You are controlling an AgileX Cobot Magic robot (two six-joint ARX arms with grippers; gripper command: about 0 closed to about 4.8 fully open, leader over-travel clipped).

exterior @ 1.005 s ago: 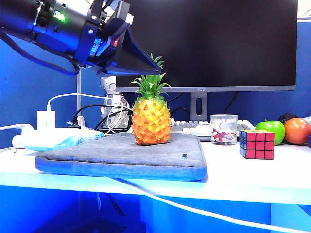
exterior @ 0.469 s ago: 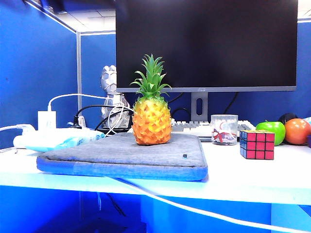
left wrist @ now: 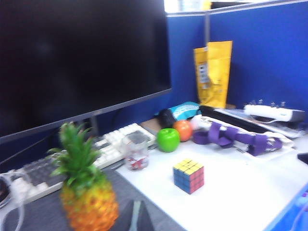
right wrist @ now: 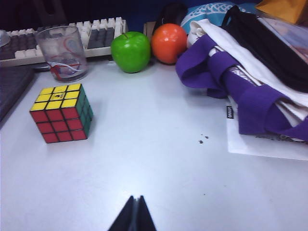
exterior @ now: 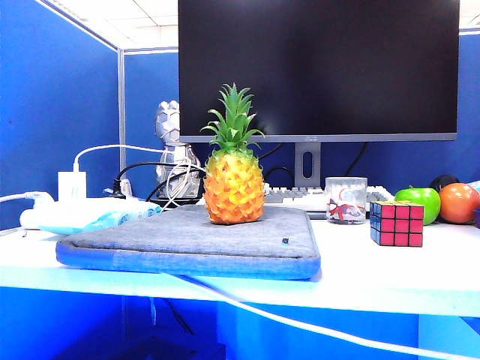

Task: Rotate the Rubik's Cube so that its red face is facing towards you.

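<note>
The Rubik's Cube (exterior: 396, 223) stands on the white desk at the right, its red face (exterior: 408, 224) turned to the exterior camera and a blue side to the left. In the right wrist view the cube (right wrist: 62, 113) shows a yellow top and the red face (right wrist: 58, 123); my right gripper (right wrist: 135, 198) hangs shut and empty well short of it. In the left wrist view the cube (left wrist: 188, 175) sits far off past my left gripper (left wrist: 136, 203), which is shut with nothing in it, beside the pineapple (left wrist: 86, 192). Neither gripper appears in the exterior view.
A pineapple (exterior: 233, 176) stands on a grey pad (exterior: 195, 244). A glass cup (exterior: 346, 199), green apple (exterior: 420, 201) and orange fruit (exterior: 458, 202) sit behind the cube, before a keyboard (exterior: 300, 196) and monitor (exterior: 319, 67). Purple and black straps (right wrist: 250, 72) lie at the right.
The left arm, at the top left of the exterior view a second ago, has withdrawn out of that view. The cube has stayed put.
</note>
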